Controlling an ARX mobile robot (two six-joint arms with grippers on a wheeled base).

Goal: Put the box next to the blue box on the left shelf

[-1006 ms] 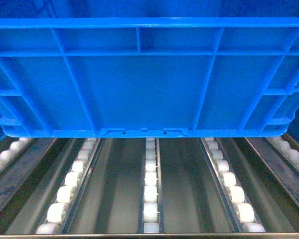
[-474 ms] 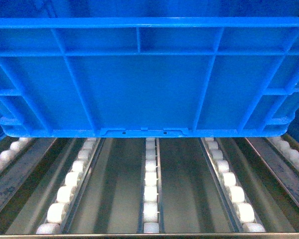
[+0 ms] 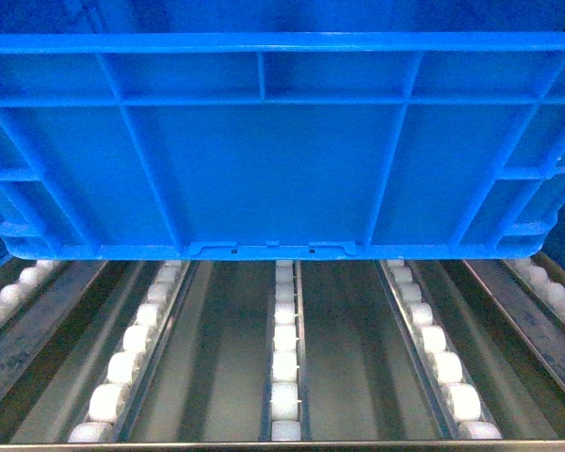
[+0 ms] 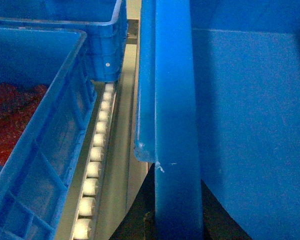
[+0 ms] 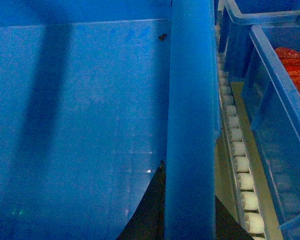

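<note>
The box (image 3: 264,169), a bright-blue ribbed crate, fills the upper head view, its bottom edge over the left shelf's white roller tracks (image 3: 284,377). Whether it touches the rollers I cannot tell. My left gripper (image 4: 177,207) is shut on the box's left rim (image 4: 172,100), a dark finger on each side. The right gripper (image 5: 187,212) is shut on the box's right rim (image 5: 190,100) the same way. To the left, across a roller track (image 4: 95,165), stands a blue box (image 4: 45,150) holding red material.
A second blue crate (image 4: 95,35) stands behind the left neighbour. On the right, past a roller track (image 5: 237,150), are a blue crate with red contents (image 5: 275,130) and another behind it (image 5: 250,20). The rack's steel front rail (image 3: 282,445) crosses the bottom of the head view.
</note>
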